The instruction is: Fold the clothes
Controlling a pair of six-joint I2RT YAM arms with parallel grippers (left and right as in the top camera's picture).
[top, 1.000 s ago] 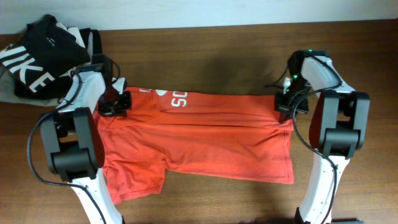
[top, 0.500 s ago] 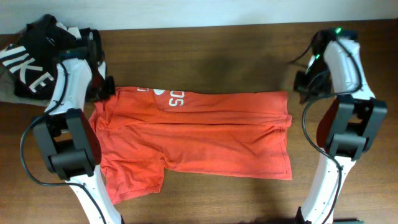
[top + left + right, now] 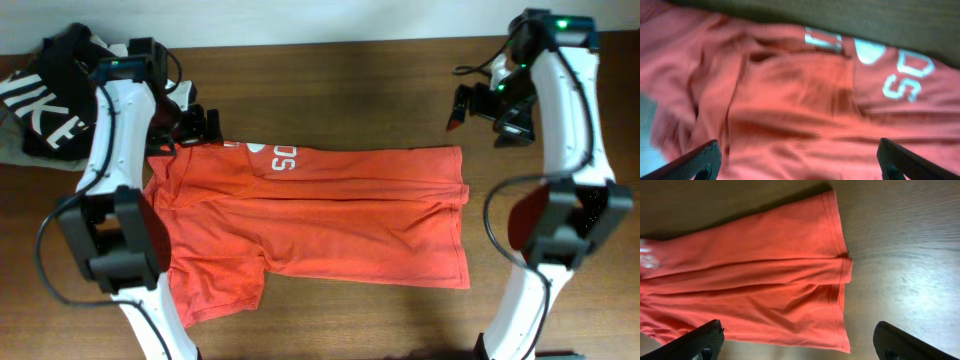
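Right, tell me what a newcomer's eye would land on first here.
First the red-orange T-shirt, lying across the middle of the wooden table with white lettering near its top edge. Next the left gripper and right gripper, both open and empty, by its upper left and upper right corners. A black garment with big white letters sits bunched at the far-left corner.

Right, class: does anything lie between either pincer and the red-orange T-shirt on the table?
Nothing visible does. The left pincer and right pincer hang open by the upper corners of the T-shirt, and each wrist view looks straight onto its cloth. The black garment lies off to the far left, not on the shirt.
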